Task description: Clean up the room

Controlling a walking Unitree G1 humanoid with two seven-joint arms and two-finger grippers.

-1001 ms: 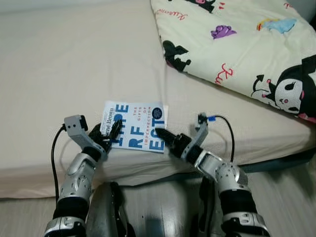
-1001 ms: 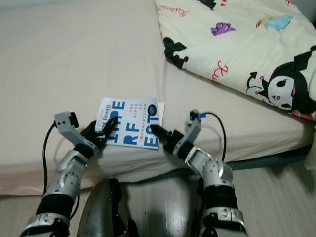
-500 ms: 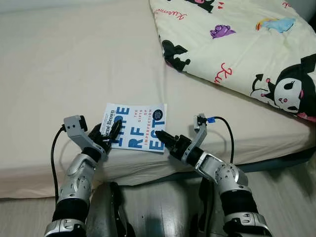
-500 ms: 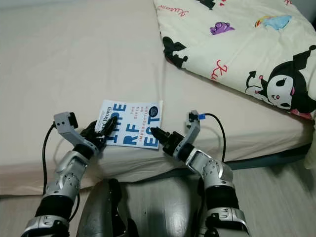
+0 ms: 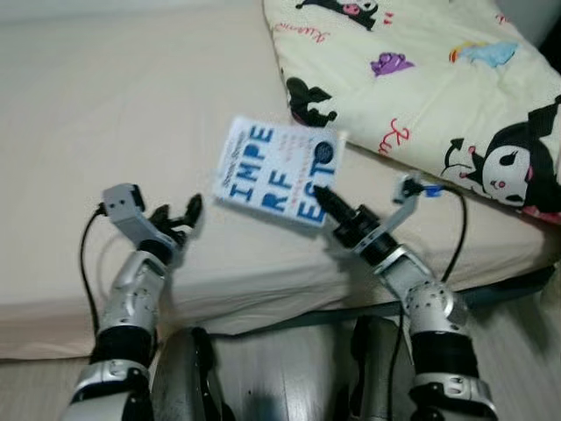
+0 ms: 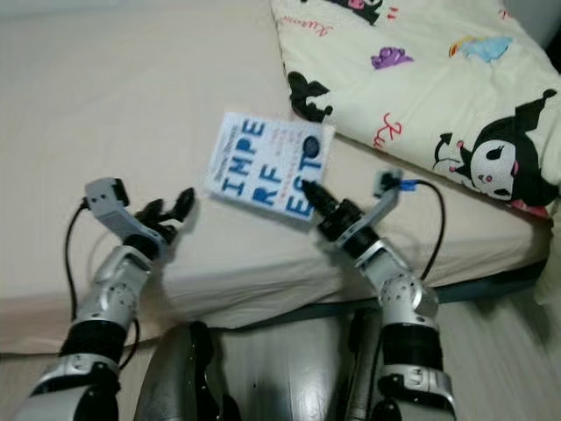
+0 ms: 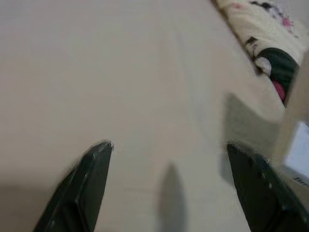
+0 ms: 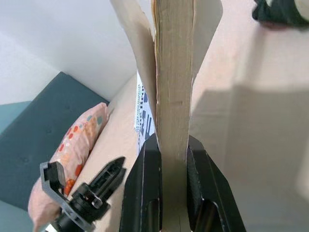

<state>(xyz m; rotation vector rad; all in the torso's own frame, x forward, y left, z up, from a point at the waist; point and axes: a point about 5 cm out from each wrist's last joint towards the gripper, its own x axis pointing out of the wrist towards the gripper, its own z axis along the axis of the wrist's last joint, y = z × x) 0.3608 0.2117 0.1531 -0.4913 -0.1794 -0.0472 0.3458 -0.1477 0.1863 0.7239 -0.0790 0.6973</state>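
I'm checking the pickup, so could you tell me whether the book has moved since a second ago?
Yes. The book has risen off the bed, up toward the cartoon blanket, clamped in the right gripper; the left gripper hangs open beside it.

The book (image 5: 279,171) carries large blue capitals on its white cover, set in three rows: "IMPE", "RF" and "ECT", the last row partly covered by the right gripper (image 5: 323,197) that clamps the book's lower edge. Smaller print along the spine side and a dark round badge near the top corner are too blurred to read. On the quilt (image 5: 421,79) beyond the book, red cursive lettering cannot be made out.
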